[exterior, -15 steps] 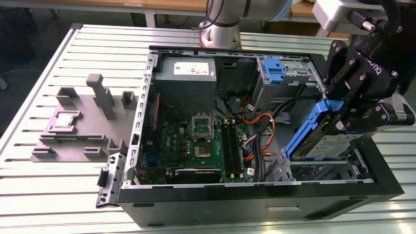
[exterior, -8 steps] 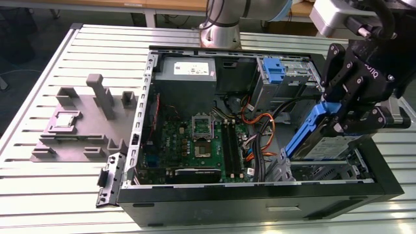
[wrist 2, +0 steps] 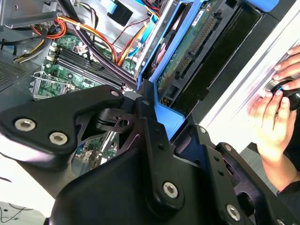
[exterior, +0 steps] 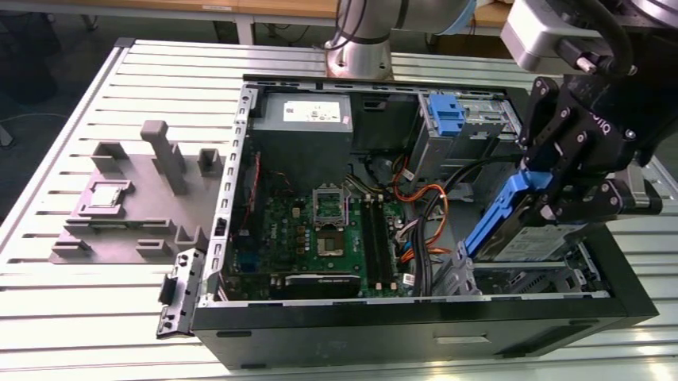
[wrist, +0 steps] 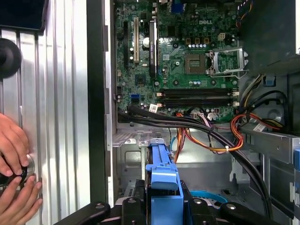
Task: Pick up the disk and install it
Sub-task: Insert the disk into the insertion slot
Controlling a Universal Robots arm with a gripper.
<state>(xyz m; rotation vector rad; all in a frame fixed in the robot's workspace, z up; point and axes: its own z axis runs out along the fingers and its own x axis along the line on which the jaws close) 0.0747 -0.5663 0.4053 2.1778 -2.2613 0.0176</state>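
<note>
Black-armed, the tool is clamped on the disk, gripping it by the blue rail at its upper end. The disk hangs below the tool and a little toward the exterior view's left. It is steeply tilted, its long axis running from the tool down into the open computer case. Its lower end sits at the mouth of the grey metal drive bay in the case's corner, beside the cables. I cannot tell whether it touches the bay. By my reading, that axis is not yet lined up with the bay.
</note>
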